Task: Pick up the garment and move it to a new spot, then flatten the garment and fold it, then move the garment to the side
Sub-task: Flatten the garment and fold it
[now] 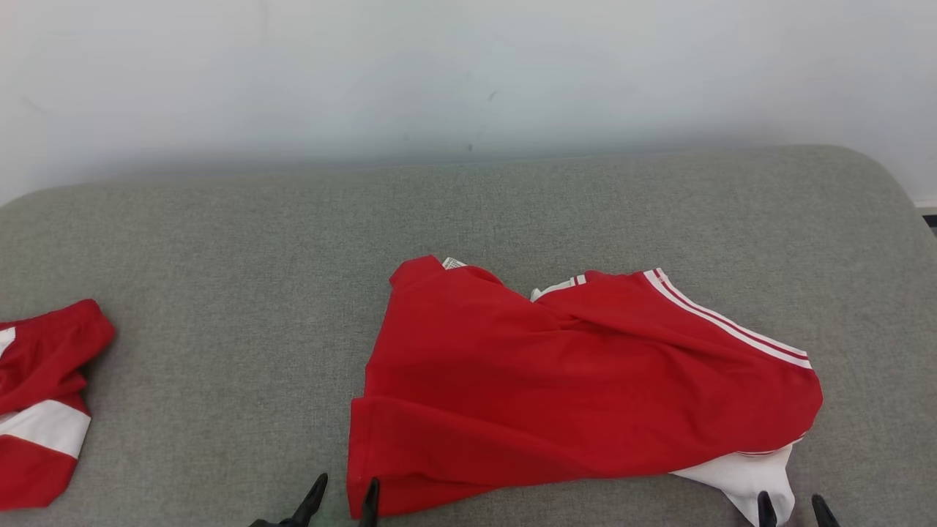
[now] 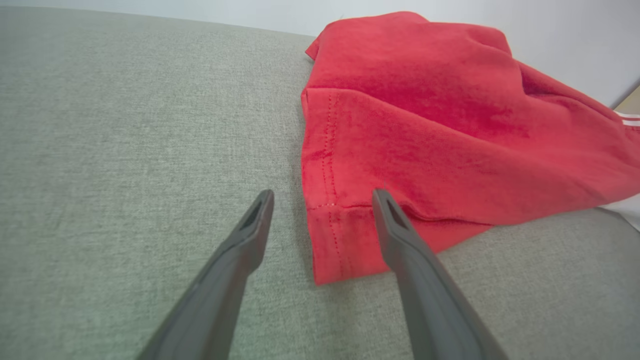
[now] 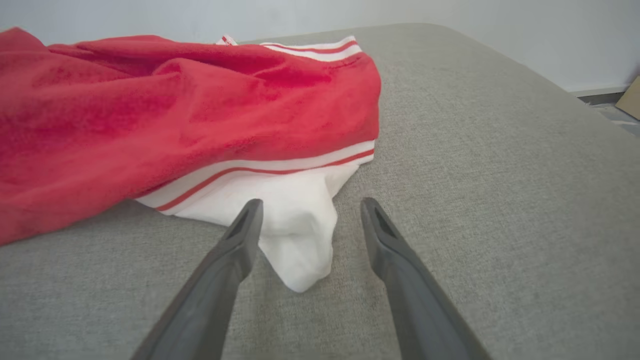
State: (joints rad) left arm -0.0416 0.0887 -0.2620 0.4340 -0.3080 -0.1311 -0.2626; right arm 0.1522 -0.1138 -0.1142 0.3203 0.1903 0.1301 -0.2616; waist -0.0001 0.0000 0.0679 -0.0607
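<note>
The red garment point(image 1: 578, 388) is lying bunched on the grey cushion point(image 1: 219, 241), a little right of the middle and close to the near edge. It is not lying flat: the cloth is folding over itself and rising in soft ridges. A white part point(image 3: 300, 250) is sticking out from under the striped edge at the near right.

The left gripper point(image 1: 346, 483) is waiting at the near left hem corner point(image 2: 340, 245) with its fingers wide apart and holding nothing. One finger is standing over the red hem and the other over bare cushion. The right gripper point(image 1: 790, 501) is also standing apart and empty, with the white part lying between its two fingers. I cannot tell if any fingertip is touching the cloth.

To my judgement, flattening is the step in hand, and some things could be going wrong from here. The layers are lying on each other, so a pinch may be taking only the top one and leaving the rest behind. The cushion is soft and woven, so low fingers may be catching it together with the hem. An uneven pull from the two corners may be twisting the garment more.

A second red garment point(image 1: 44, 395) is lying well apart at the far left; moving the first one to that side may be mixing them.
</note>
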